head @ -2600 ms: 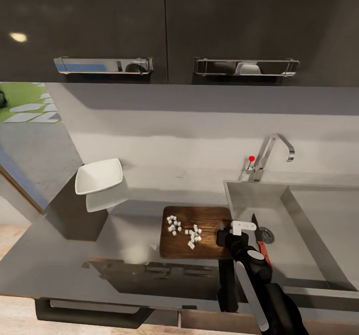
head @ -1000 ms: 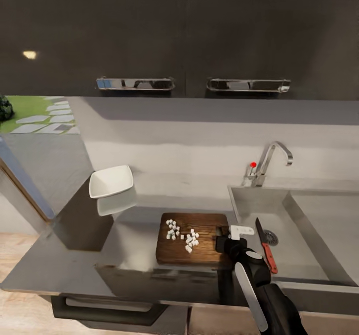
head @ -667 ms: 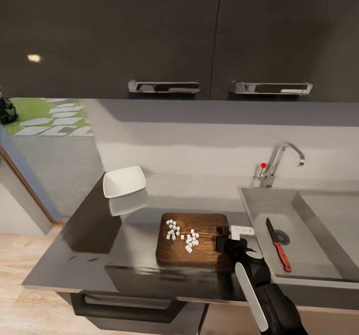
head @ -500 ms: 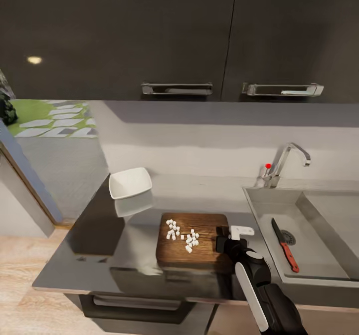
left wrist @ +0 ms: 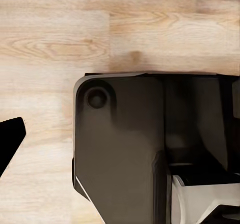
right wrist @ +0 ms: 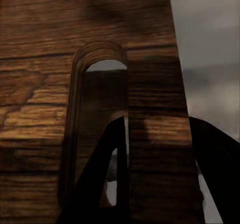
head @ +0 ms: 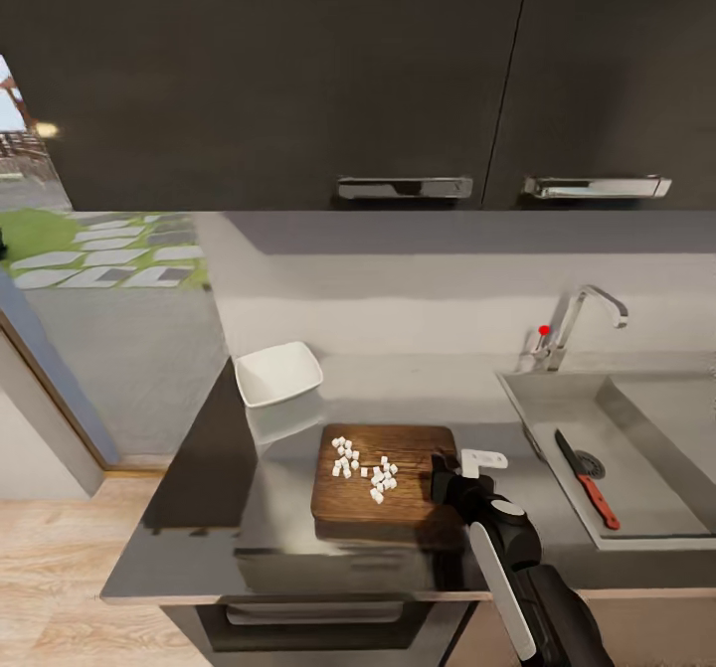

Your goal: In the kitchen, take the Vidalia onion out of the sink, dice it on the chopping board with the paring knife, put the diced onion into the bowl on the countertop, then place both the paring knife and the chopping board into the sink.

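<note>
Diced onion (head: 365, 465): we count a loose scatter of small white cubes on the board (head: 386, 484), mostly on its middle and the half toward the bowl. Board is held up above the bench (head: 199, 528), close to the front edge, between bowl and sink.

Right end effector (head: 449, 478) sits at the board's sink-side end. In the right wrist view we see the board (right wrist: 90, 83) close up, its slot-shaped handle hole ahead, one dark finger (right wrist: 107, 179) in the hole and the other (right wrist: 217, 169) off past the board's edge. The fingers straddle the board's end and are clamped on it.

Knife (head: 587, 479) lies in the sink (head: 636, 488), on the basin floor just beside the round drain, red handle toward the front, blade pointing toward the back wall. Tap (head: 580, 321) stands at the sink's rear corner.

Bowl (head: 279, 374) rests upright near the bench's back left corner, apart from the board.

Left wrist view shows wooden floor (left wrist: 55, 48) and the robot's dark base (left wrist: 120, 149); left end effector's state cannot be told.
</note>
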